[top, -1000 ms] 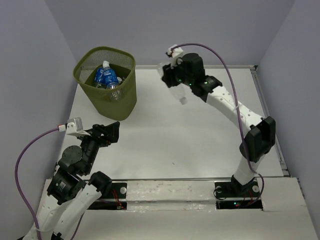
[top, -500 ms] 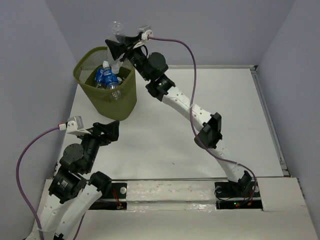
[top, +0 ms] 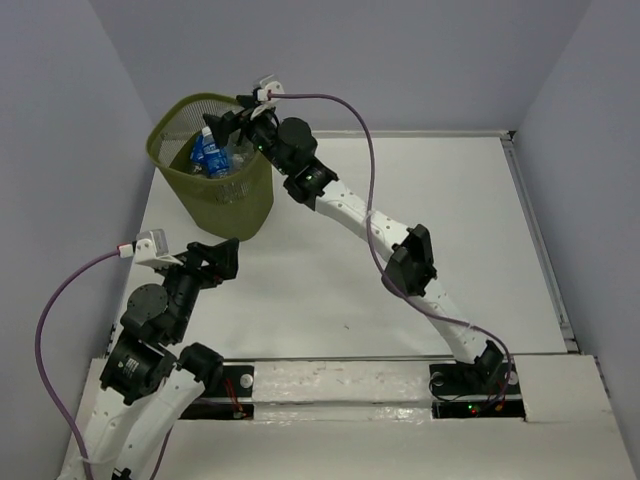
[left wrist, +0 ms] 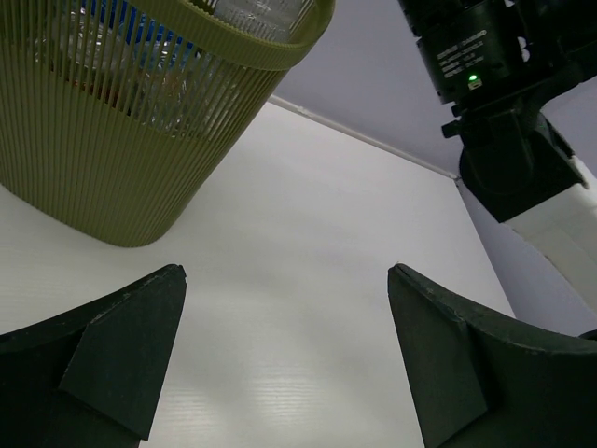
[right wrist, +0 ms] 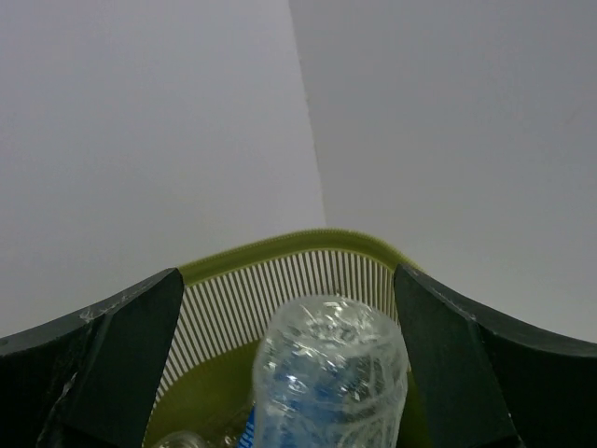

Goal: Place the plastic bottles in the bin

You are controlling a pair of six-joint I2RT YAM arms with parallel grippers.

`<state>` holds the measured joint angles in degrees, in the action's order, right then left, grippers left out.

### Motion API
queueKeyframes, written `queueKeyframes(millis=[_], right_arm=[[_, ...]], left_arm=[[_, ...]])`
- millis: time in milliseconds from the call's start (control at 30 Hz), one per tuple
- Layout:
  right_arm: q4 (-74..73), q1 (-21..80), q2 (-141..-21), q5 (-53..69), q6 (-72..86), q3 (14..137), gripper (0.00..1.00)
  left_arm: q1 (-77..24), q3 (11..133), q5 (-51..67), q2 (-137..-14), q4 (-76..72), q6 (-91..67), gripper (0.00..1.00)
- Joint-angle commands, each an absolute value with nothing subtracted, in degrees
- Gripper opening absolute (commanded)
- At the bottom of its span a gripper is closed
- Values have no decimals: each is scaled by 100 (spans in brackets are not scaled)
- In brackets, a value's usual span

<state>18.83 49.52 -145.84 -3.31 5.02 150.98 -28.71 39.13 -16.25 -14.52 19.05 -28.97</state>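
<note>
The olive-green bin stands at the table's back left, holding blue-labelled plastic bottles. My right gripper hangs open just above the bin's right rim. In the right wrist view a clear crumpled bottle sits inside the bin, below and between my right gripper's spread fingers, with a gap on each side. My left gripper is open and holds nothing, high over the table in front of the bin. In the left wrist view the left gripper faces the bin's wall.
The right arm stretches diagonally across the table from its base at the near right to the bin; its wrist shows in the left wrist view. Grey walls close the table at the back and on both sides.
The right arm swung from the table's back middle to the bin, carrying a clear bottle. Its jaws then opened and the bottle now sits in the bin. The left arm stayed put.
</note>
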Motion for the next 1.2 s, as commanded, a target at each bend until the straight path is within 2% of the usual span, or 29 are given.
queueKeyframes(millis=[0,167,333,433,467,567,600,700,967,1167], right_arm=[[1696,4975,-13633,-62,290,15013,100],[1441,4975,-12615,158,316,14074,100],[1529,4975,-10755,63,211,12247,100],[1555,4975,-9873,-193,185,10788,100],[1590,4975,-9209,-350,193,9949,100],[1871,4975,-8107,-615,413,8539,100],[2063,4975,-7347,-633,544,7595,100],[1962,4975,-5971,-650,755,6097,100],[327,5027,-3423,-1249,1327,4195,100],[-624,5027,-2206,-1546,1380,3929,100]], left_arm=[[-2751,3955,-1564,-1573,1635,-2760,99],[-2611,4017,-1617,-1643,1687,-2690,99],[-2549,4069,-1521,-1740,1670,-2575,99],[-2549,4069,-1450,-1749,1626,-2540,99],[-2549,4061,-1407,-1723,1600,-2531,99],[-2540,4078,-1143,-1679,1433,-2426,99],[-2549,4096,-1056,-1679,1320,-2400,99],[-2549,4201,-906,-1740,1038,-2522,99],[-2549,4420,-396,-2012,44,-2531,99],[-2549,4342,-404,-2030,-334,-2435,99]])
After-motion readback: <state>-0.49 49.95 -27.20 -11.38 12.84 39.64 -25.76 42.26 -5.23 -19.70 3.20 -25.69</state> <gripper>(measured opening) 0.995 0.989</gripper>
